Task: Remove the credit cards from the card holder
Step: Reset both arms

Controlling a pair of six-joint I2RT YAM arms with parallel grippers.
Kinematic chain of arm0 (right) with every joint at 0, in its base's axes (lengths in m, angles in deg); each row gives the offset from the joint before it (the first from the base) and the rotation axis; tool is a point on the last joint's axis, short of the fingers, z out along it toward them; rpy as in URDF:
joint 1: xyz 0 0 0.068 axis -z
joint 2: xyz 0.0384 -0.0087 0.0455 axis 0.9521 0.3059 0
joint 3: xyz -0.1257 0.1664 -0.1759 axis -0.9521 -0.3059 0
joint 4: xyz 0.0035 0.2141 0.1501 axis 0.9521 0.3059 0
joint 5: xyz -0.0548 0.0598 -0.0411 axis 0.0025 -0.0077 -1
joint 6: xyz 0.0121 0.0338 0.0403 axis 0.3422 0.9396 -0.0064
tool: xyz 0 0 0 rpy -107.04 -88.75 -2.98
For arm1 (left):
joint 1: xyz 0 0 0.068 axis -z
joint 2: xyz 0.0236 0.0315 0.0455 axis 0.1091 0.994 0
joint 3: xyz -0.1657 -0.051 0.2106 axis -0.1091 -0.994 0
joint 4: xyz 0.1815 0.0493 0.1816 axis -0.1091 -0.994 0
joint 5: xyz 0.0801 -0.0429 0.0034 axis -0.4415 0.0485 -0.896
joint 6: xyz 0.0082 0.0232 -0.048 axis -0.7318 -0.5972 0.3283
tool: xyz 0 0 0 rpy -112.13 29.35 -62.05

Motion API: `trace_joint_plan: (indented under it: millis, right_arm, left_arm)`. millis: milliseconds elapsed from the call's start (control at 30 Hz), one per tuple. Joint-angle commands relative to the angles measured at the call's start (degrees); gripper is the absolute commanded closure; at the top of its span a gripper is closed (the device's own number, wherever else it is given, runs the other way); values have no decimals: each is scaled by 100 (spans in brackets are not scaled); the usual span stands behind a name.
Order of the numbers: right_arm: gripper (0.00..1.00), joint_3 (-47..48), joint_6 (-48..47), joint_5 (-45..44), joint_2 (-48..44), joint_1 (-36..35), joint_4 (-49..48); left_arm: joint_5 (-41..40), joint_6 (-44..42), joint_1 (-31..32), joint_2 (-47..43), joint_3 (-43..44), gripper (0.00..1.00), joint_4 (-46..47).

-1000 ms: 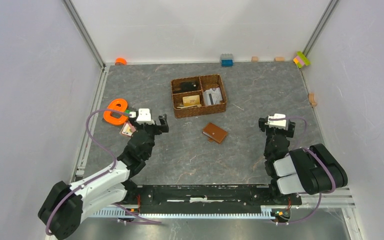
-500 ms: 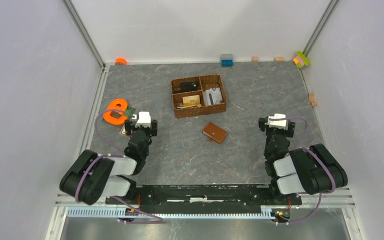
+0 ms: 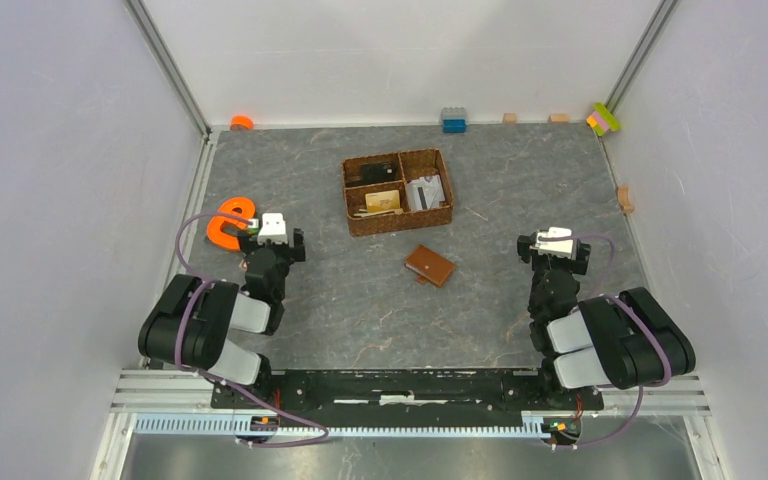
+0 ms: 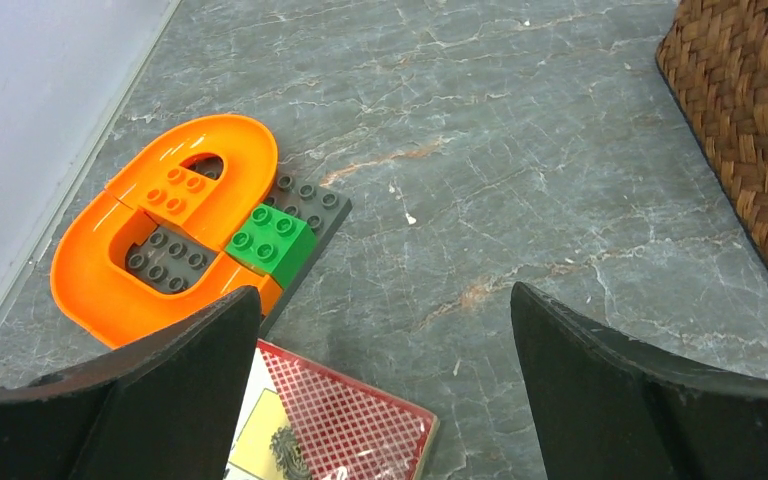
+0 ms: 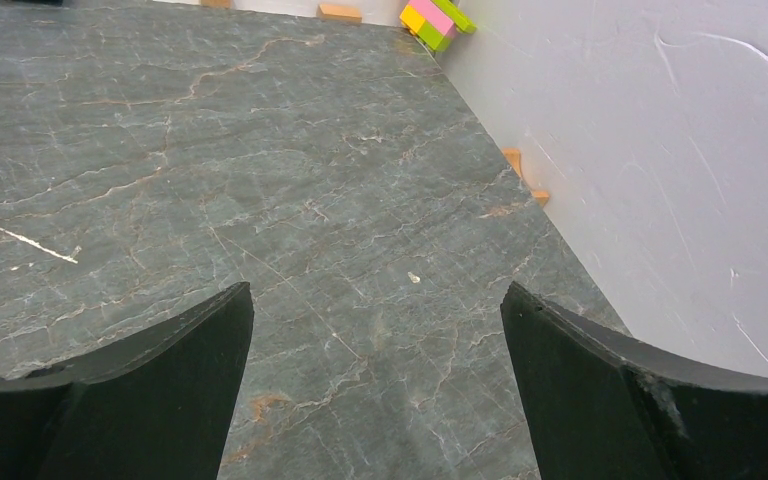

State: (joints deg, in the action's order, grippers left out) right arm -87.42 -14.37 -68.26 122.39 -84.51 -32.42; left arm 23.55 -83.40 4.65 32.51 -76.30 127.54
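The card holder [image 3: 429, 265], a small brown wallet, lies folded shut on the table between the two arms. A gold-tan credit card [image 3: 383, 200] lies in the woven basket's front-left compartment, and pale grey-white cards [image 3: 425, 192] lie in its right compartment. My left gripper [image 3: 273, 240] [image 4: 385, 295] is open and empty, well left of the wallet, over a red-checked card pack [image 4: 330, 430]. My right gripper [image 3: 553, 245] [image 5: 375, 290] is open over bare table, right of the wallet.
The brown woven basket [image 3: 397, 223] [image 4: 750, 130] stands behind the wallet. An orange ring piece [image 3: 222, 222] [image 4: 160, 230] with a green brick [image 4: 275, 238] lies by the left wall. Small blocks [image 3: 453, 120] line the back edge, with coloured bricks [image 5: 438, 18] in the right corner.
The left arm has moved its open gripper left and down. The right arm and the wallet have not moved.
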Motion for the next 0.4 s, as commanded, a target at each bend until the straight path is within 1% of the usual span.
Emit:
trace_joint_plan:
  millis: [0, 367]
  right_arm:
    - [2, -800, 32, 38, -63, 21, -509]
    - [2, -797, 32, 41, -63, 18, -511]
  left_arm:
    - [-84, 382, -114, -58, 395, 0, -252]
    - [-82, 397, -129, -40, 408, 0, -262]
